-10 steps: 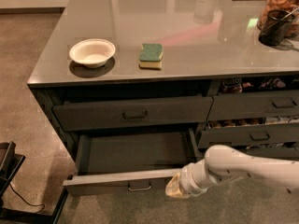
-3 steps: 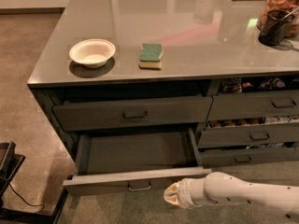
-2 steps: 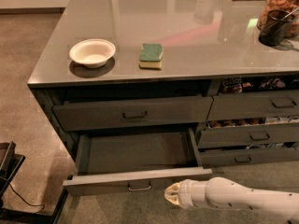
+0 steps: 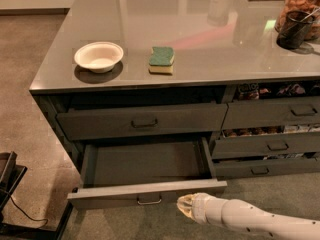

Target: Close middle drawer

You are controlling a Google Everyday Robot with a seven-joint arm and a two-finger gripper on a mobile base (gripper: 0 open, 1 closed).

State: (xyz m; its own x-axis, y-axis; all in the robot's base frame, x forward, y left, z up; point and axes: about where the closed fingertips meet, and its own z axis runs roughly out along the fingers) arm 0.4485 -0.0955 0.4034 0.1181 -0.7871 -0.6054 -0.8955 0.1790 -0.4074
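Middle drawer point(image 4: 110, 194): pulled well out under the table point(image 4: 210, 54), shallow inside bare, front facing the camera.
Loop pull point(image 4: 149, 200): centred on that front.
Gripper point(image 4: 186, 206): low, just right of the pull, close to the front, likely lined up to push.
Grip state: shut, empty.
Contact with front: unclear.

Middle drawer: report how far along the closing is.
Done: nothing yet; the middle drawer stands pulled out, its bare grey inside showing. In hand: the gripper is low, by the right end of the drawer's front; whether it touches, I cannot tell. Left: push the front in until it sits under the top drawer.
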